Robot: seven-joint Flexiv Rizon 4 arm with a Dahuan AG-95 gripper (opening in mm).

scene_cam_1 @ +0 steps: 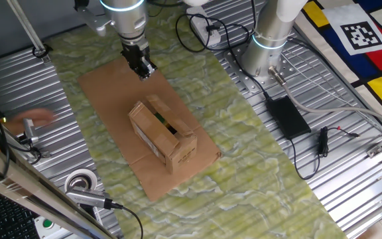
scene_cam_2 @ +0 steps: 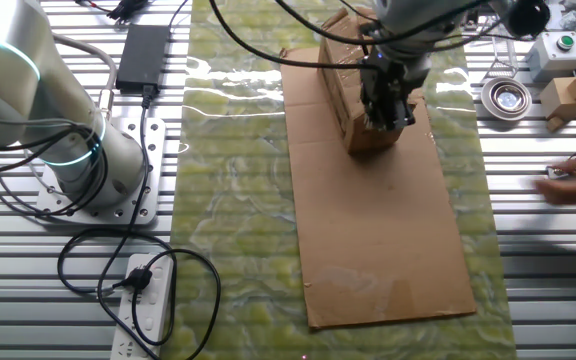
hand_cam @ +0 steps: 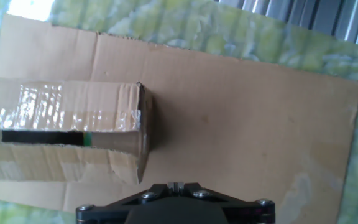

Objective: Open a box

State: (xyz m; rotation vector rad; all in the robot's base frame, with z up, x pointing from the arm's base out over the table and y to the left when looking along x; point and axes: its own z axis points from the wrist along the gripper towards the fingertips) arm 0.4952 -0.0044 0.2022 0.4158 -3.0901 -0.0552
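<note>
The box (scene_cam_1: 163,136) is a small brown carton lying on a flat cardboard sheet (scene_cam_1: 111,93). Its taped top flaps stand slightly apart, with a dark slit between them. It also shows in the other fixed view (scene_cam_2: 346,80) and at the left of the hand view (hand_cam: 61,115). My gripper (scene_cam_1: 142,68) hangs above the sheet just beyond one end of the box, not touching it. In the other fixed view the gripper (scene_cam_2: 386,112) stands in front of the box's near end. In the hand view the fingertips (hand_cam: 176,185) sit pressed together with nothing between them.
A tape roll (scene_cam_1: 81,180) and a person's hand (scene_cam_1: 35,118) are at the table's side. A black power adapter (scene_cam_1: 287,116), cables and the arm base (scene_cam_1: 270,40) stand beside the green mat. A power strip (scene_cam_2: 148,310) lies near the base.
</note>
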